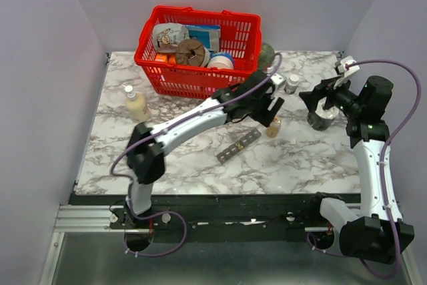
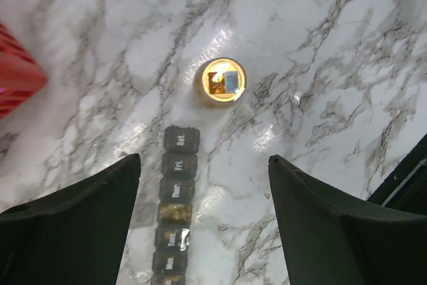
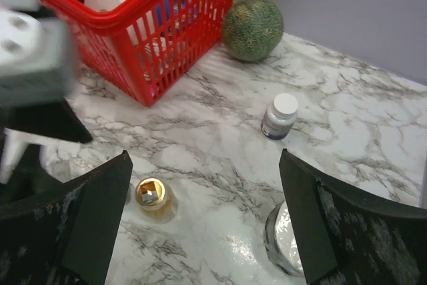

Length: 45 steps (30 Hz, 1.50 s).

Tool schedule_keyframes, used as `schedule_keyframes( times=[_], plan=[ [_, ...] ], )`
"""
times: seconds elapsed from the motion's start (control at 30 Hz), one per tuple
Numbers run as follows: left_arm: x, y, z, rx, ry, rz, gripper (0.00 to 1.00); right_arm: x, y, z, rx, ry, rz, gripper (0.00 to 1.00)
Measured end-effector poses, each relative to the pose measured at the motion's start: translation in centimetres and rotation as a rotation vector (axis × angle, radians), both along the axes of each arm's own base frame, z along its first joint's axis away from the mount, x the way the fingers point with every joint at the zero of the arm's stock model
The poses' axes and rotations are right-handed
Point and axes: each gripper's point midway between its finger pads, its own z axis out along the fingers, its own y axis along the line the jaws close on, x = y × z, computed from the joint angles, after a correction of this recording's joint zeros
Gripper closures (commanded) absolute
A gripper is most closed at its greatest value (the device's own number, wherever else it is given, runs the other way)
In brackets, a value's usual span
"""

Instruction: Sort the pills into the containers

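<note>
Hovering at the middle of the top view, the left gripper (image 2: 203, 159) is standing wide with nothing between its fingers. In its wrist view the open amber bottle (image 2: 221, 82) is sitting just above centre. The containers (image 2: 177, 198), a dark strip of day-labelled compartments, are running from just under the bottle down to the lower edge. The right gripper (image 3: 205, 155) is also gaping wide and empty, hanging at the right of the top view over a dark jar (image 1: 321, 121).

Only 2 compartments, near the middle of the strip and at its lower end, are showing something golden-brown, while the lids around them are lying shut. The bottle is showing pale and amber shapes at its mouth. By that, the sorting is looking barely begun, with nearly all of it waiting.

The left wrist view is showing 6 compartments before the frame is cutting the strip off, and the left finger is crowding its lower end. Whether the golden patches are loose contents or a glint, I am not able to tell. The bottle's contents are too small to identify. The white-capped bottle (image 3: 280, 116), right of centre in the right wrist view, is carrying an unreadable label, and the lower edge there is clipping the jar.
</note>
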Motion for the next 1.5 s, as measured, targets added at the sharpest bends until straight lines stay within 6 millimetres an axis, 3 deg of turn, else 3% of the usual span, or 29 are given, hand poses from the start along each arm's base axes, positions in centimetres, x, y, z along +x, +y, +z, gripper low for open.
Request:
schedule_keyframes(
  times=[0.13,0.2,0.27,0.37,0.5,0.63,0.67,0.83,0.97,1.23,1.5],
  plan=[
    [-1.5,5.3,5.7,-0.09,-0.162,0.041,0.01,-1.1,2.1,0.2,-0.01,-0.026,0.151,0.0],
    [-2.1,7.6,7.6,-0.15,-0.245,0.063,0.01,-2.0,3.4,-0.1,-0.011,-0.031,0.258,0.0],
    [-3.1,10.5,7.9,-0.184,-0.297,0.081,0.01,-2.9,4.6,-0.8,-0.01,-0.02,0.357,0.0],
    [-4.3,14.7,6.0,-0.212,-0.314,0.099,0.01,-3.9,6.5,-2.5,-0.031,0.031,0.498,0.03],
    [-6.0,18.7,0.4,-0.195,-0.248,0.069,0.03,-5.7,11.4,-5.5,-0.101,0.117,0.743,0.14],
    [-8.8,19.0,-4.4,-0.154,-0.146,-0.015,0.09,-7.4,14.9,-8.9,-0.176,0.205,0.884,0.35],
    [-9.3,18.9,-5.4,-0.139,-0.12,-0.03,0.1,-7.6,15.6,-9.7,-0.195,0.23,0.901,0.45],
    [-9.7,18.1,-7.9,-0.092,-0.078,-0.056,0.09,-8.0,18.8,-12.7,-0.269,0.337,0.946,0.61],
    [-10.6,17.1,-9.3,-0.052,-0.096,-0.115,0.09,-7.2,20.1,-14.9,-0.346,0.397,0.906,0.75],
    [-10.7,17.3,-9.9,-0.044,-0.147,-0.097,0.09,-3.8,22.4,-16.0,-0.463,0.39,0.811,0.82],
    [-11.7,19.1,-10.1,-0.164,-0.13,0.025,0.07,-2.7,24.8,-19.2,-0.565,0.415,0.769,0.82]
  ],
)
